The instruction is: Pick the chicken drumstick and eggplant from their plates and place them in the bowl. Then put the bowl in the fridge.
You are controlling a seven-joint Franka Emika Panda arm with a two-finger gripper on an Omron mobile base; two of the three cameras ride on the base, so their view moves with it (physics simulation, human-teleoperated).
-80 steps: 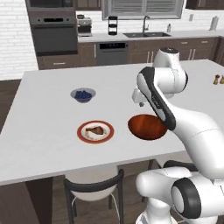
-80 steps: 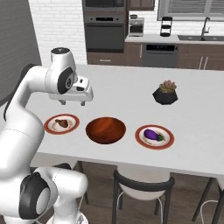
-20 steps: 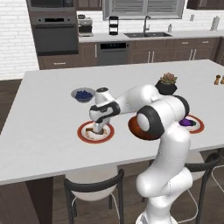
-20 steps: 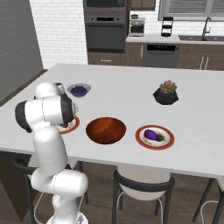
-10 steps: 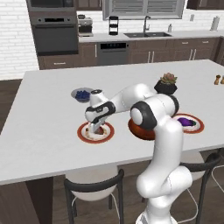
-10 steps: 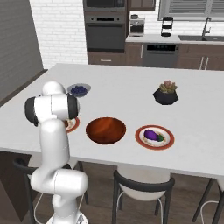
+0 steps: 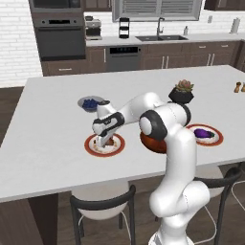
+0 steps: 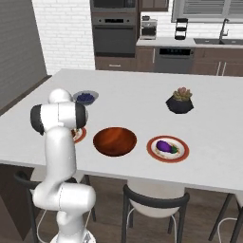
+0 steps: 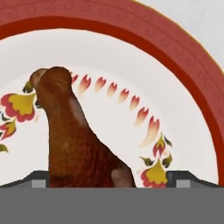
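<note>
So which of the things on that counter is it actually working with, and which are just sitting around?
Part of the job:
- chicken drumstick on its plate
- eggplant on the other plate
- brown bowl
- gripper, open over the drumstick

Just lying about:
- grey bowl of berries
- potted plant
- two small shakers

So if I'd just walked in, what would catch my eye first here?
Probably the white arm bent low over the left red-rimmed plate, its open fingers straddling the brown chicken drumstick. Next, the glossy reddish-brown bowl mid-counter, and beside it, on the right, the purple eggplant on its own plate.
</note>
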